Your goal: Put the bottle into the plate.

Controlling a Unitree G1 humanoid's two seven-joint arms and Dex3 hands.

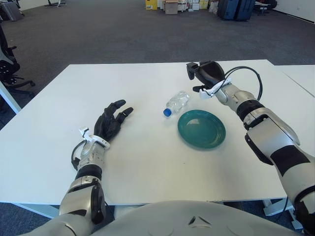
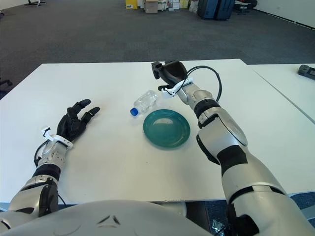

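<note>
A clear plastic bottle (image 1: 177, 102) with a blue cap (image 1: 167, 112) lies on its side on the white table (image 1: 147, 162), just left of and behind the teal plate (image 1: 202, 129). It touches neither the plate nor a hand. My right hand (image 1: 199, 74) hovers behind the plate, up and to the right of the bottle, with its fingers relaxed and nothing in them. Well to the left of the bottle, my left hand (image 1: 112, 121) shows over the table with its fingers spread, idle.
A second white table (image 1: 301, 74) adjoins on the right, with a small dark object (image 2: 307, 70) on it. An office chair (image 1: 7, 64) stands off the table's left side. Boxes and luggage (image 1: 206, 6) stand far back on the carpet.
</note>
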